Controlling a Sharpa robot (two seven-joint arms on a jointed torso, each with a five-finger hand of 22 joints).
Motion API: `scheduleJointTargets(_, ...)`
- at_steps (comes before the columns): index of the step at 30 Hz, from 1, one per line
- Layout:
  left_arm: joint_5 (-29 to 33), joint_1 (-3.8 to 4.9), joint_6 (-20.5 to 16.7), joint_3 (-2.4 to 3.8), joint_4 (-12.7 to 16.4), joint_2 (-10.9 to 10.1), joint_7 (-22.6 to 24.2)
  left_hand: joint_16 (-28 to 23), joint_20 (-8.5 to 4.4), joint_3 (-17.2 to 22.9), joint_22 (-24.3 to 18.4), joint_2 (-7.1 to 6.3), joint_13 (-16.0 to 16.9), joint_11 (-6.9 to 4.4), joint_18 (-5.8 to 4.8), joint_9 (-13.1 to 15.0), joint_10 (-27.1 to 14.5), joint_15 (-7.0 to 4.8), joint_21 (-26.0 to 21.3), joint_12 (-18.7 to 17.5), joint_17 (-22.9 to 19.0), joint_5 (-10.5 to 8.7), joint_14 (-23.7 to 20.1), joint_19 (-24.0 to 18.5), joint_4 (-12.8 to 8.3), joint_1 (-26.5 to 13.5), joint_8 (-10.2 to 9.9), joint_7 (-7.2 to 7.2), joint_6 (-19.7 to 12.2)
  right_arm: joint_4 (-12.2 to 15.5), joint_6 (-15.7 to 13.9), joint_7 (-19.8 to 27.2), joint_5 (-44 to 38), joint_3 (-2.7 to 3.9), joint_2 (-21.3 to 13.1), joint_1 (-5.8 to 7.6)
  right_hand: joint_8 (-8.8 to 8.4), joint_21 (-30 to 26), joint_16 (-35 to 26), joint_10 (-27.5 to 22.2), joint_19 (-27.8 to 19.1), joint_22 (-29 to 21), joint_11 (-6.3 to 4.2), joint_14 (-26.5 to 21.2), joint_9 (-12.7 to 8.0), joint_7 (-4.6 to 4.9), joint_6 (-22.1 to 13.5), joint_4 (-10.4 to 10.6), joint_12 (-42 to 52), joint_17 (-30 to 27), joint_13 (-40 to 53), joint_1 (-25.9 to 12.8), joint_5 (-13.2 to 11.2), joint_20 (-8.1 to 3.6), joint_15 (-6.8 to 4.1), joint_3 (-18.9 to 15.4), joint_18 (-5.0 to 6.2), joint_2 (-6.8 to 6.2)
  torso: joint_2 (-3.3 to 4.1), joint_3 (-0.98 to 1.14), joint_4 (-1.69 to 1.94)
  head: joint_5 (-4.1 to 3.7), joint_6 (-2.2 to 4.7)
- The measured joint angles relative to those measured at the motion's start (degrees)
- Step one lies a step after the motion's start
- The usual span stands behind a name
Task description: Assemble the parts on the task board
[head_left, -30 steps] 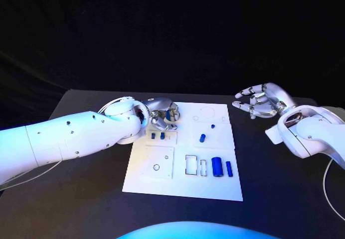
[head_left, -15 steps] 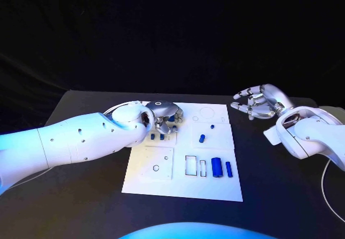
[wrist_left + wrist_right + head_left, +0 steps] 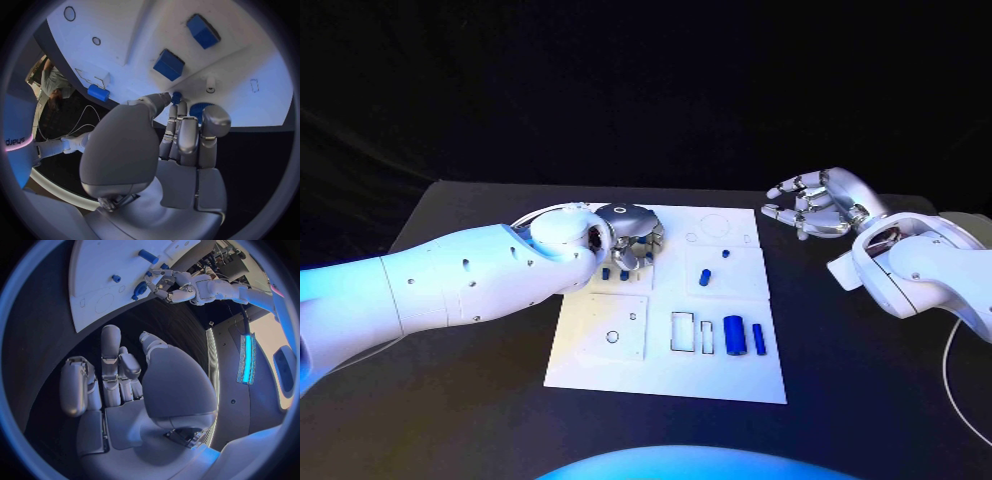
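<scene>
Fingers (image 3: 177, 131) of the left robot hand (image 3: 632, 235) are reaching down onto the far left part of the task board (image 3: 620, 372), and in the left wrist view their tips are closing around a small blue part (image 3: 177, 96) right at the board's surface. Whether that part is truly gripped or only touched is not clear from the pictures. Two blue block-shaped parts (image 3: 169, 64) are sitting on the board just beyond those fingertips, and a short blue cylinder (image 3: 98, 92) is lying further off to one side.

On the board's middle, a small blue peg (image 3: 705, 277) is lying in a white panel, with a smaller blue piece just beyond it. Nearer the robot, a thick blue cylinder (image 3: 734, 330) and a thinner blue bar (image 3: 760, 338) are lying side by side, next to two outlined rectangular slots (image 3: 684, 332).

The right robot hand (image 3: 819, 204) is hovering off the board's far right corner, over the black desk (image 3: 877, 400), with its fingers curled loosely and apart, holding nothing.
</scene>
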Motion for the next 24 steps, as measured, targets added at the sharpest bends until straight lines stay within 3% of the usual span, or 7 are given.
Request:
scheduleJointTargets(9,-0.12,0.11,1.88,0.17,-0.01,0.15,-1.2,0.0,0.0,0.47,0.74,0.02,-0.36,-0.04,0.0,-0.25,0.67,-0.06,0.52,-0.56,-0.12,0.0,0.35,0.0,-0.17,-0.02,-0.58,0.24,0.24,-0.02,0.0,0.02,0.03,0.0,0.01,0.0,0.0,0.0,0.0,0.01,0.0,0.04,0.0,0.0,0.0,0.0,0.0,0.0,0.0,0.0,0.0,0.0,0.0,0.0,0.0,0.0,0.0,0.0,-0.02,-0.04,0.04,-0.13,-0.2)
scheduleJointTargets(16,0.04,0.22,2.7,0.28,-0.06,0.25,-1.63,0.65,0.1,2.24,2.11,0.92,-1.16,0.02,0.02,-0.66,2.32,-0.01,1.65,-1.37,-0.08,0.0,0.83,0.71,-1.45,0.88,-1.11,0.78,1.32,-0.01,0.0,0.05,0.06,0.0,0.04,-0.01,0.22,-0.2,0.0,0.01,0.0,0.04,0.01,0.0,0.04,0.0,0.0,0.0,0.0,0.0,0.0,0.0,0.0,0.0,0.0,0.0,0.0,0.0,-0.04,-0.06,0.1,-0.17,-0.31)
scheduleJointTargets(24,0.37,0.33,3.05,0.36,-0.76,0.81,-1.72,0.95,0.09,3.81,3.64,1.29,-1.89,-0.42,0.01,-0.83,5.76,-0.35,2.97,-2.84,-0.04,0.0,1.17,1.13,-3.02,1.25,-1.44,0.39,4.32,0.01,0.0,0.07,0.08,0.0,0.05,-0.01,0.22,-0.2,0.0,0.01,0.0,0.03,0.01,0.0,0.06,0.0,0.0,0.0,0.0,0.01,0.01,0.0,0.0,0.0,0.0,0.0,0.0,0.0,-0.04,-0.02,0.07,-0.08,-0.3)
